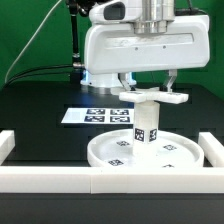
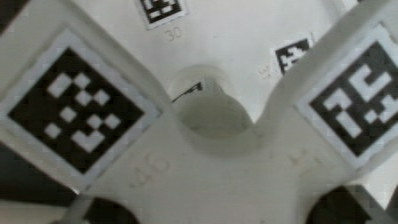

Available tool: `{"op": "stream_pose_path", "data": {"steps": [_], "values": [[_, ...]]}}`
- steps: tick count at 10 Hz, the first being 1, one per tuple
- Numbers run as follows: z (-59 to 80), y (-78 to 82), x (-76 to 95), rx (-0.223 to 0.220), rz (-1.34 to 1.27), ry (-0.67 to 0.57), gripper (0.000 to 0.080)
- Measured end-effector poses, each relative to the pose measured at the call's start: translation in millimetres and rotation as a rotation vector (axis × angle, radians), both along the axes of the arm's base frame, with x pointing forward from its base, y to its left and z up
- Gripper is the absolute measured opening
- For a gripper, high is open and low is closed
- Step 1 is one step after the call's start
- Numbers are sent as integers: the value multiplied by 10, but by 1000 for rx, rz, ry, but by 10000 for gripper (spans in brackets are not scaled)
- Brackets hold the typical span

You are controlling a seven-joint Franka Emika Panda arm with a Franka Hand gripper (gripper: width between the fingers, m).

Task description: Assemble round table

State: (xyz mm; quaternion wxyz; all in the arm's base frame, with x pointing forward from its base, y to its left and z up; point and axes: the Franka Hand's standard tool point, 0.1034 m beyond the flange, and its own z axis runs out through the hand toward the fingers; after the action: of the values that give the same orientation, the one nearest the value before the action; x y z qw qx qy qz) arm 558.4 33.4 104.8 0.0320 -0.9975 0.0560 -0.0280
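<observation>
The large rimmed disc (image 1: 120, 155) lies flat on the black table. The short thick post (image 1: 145, 128), with tags on its sides, stands upright at the disc's middle. The cross-shaped piece (image 1: 150, 98) sits level on top of the post. My gripper (image 1: 149, 88) comes straight down over it, one finger on each side, and is shut on the cross-shaped piece. In the wrist view the cross-shaped piece (image 2: 214, 110) fills the picture, with its tags and the post showing in the notch between two arms. My gripper (image 2: 231, 212) shows only as dark fingertips (image 2: 107, 212) at the picture's edge. The joint between post and cross is hidden.
The marker board (image 1: 95, 115) lies flat behind the disc toward the exterior view's left. White border rails run along the front (image 1: 110, 182), the left (image 1: 5, 145) and the right (image 1: 212, 150). A green wall and cables stand behind the arm.
</observation>
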Motion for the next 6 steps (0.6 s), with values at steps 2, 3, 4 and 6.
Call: {"op": "stream_pose_path", "data": {"steps": [2,3,4,6], "values": [[-2,49,21,24,-236,-21,448],[-4,60,20,38,-307,-32,448],[0,77,22,49,-388,-37,448],[-2,72,22,64,-473,-30,448]]}}
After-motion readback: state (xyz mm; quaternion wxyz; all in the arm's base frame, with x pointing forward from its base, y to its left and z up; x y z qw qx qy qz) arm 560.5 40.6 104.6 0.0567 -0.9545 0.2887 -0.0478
